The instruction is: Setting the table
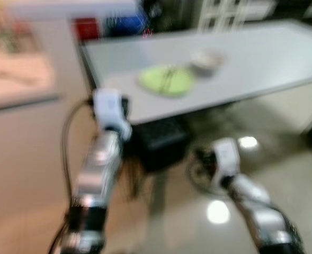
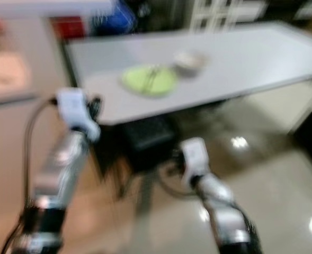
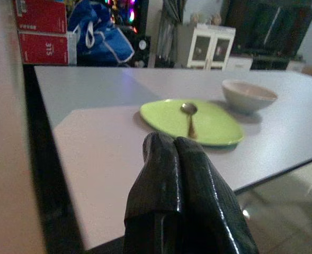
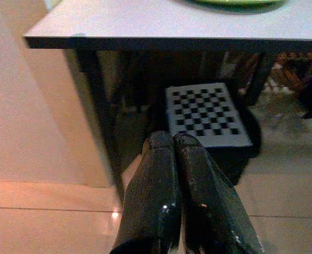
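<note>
left end effector (image 3: 175, 153) fingers pressed together, empty, near table (image 3: 103, 137) edge, right end effector (image 4: 172, 145) closed, empty, below it, spoon (image 3: 189, 117) on green plate (image 3: 211, 127), bowl (image 3: 248, 95) beside

The table (image 3: 103, 153) is pale grey-white on top with a black edge and dark legs. On it lies a lime-green plate (image 3: 214, 127) carrying a brassy, brownish spoon (image 3: 189, 119), and beside that a cream-white bowl (image 3: 248, 95). Beyond the table's far edge stand red boxes (image 3: 42, 32) with white lettering, a bright blue bag (image 3: 105, 34) with white straps, and a white cabinet (image 3: 206, 47). Under the table sits a black stool (image 4: 211, 127) topped with a black-and-white checkerboard pattern. Both the left claw (image 3: 176, 159) and right claw (image 4: 172, 153) are glossy black; the arms are silver. The floor (image 4: 44, 211) is beige tile
</note>
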`<state>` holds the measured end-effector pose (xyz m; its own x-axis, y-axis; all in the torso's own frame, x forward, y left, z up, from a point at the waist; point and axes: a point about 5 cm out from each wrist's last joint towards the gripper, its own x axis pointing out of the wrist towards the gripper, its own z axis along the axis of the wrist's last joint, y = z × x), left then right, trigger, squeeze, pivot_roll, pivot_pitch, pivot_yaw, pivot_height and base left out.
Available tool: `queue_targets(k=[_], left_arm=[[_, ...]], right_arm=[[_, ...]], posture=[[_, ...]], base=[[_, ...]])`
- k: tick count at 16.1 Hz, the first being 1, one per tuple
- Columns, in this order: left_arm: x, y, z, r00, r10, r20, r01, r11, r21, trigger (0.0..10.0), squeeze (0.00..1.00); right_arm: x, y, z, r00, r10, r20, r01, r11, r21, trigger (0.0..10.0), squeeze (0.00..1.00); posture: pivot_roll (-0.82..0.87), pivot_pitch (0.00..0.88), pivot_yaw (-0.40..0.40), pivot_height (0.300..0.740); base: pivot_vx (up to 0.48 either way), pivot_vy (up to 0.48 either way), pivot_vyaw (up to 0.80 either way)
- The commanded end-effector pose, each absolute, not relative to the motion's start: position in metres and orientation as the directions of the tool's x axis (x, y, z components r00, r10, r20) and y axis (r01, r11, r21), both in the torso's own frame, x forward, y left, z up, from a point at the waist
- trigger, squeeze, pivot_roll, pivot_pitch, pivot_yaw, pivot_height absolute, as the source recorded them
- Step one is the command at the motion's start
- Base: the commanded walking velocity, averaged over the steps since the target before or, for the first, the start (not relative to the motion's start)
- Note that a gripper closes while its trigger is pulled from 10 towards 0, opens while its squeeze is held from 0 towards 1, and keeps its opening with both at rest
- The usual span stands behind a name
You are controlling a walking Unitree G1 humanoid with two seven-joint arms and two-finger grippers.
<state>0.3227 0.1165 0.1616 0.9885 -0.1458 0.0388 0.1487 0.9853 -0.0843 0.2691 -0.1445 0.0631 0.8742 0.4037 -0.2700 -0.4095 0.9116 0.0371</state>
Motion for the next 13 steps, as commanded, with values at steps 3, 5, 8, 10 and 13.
queue_targets(k=[3,5,8,10,13], left_arm=[[0.3246,0.1200,0.1663,0.989,-0.137,0.049,0.141,0.986,-0.086,10.0,0.00],[0.3246,0.1200,0.1667,0.989,-0.136,0.051,0.140,0.986,-0.089,10.0,0.00],[0.3243,0.1204,0.1676,0.990,-0.130,0.059,0.135,0.987,-0.085,10.0,0.00],[0.3240,0.1198,0.1674,0.989,-0.137,0.057,0.141,0.986,-0.088,10.0,0.00],[0.3239,0.1204,0.1670,0.990,-0.130,0.053,0.133,0.988,-0.072,10.0,0.00]], right_arm=[[0.2693,-0.1395,0.0645,0.869,0.421,-0.261,-0.425,0.904,0.044,10.0,0.00],[0.2695,-0.1399,0.0637,0.868,0.420,-0.264,-0.424,0.905,0.045,10.0,0.00],[0.2694,-0.1403,0.0628,0.865,0.424,-0.269,-0.429,0.902,0.044,10.0,0.00],[0.2693,-0.1404,0.0621,0.864,0.425,-0.271,-0.430,0.902,0.044,10.0,0.00],[0.2694,-0.1399,0.0623,0.864,0.425,-0.270,-0.430,0.902,0.044,10.0,0.00]], posture=[[0.00,0.000,-0.030,0.740],[0.00,0.000,-0.030,0.740],[0.00,0.000,-0.030,0.740],[0.00,0.000,-0.030,0.740],[0.01,0.000,-0.032,0.740]], base=[[0.000,0.470,0.00],[0.000,0.480,0.00],[0.000,0.480,0.00],[0.000,0.480,0.00],[0.000,0.320,0.00]])
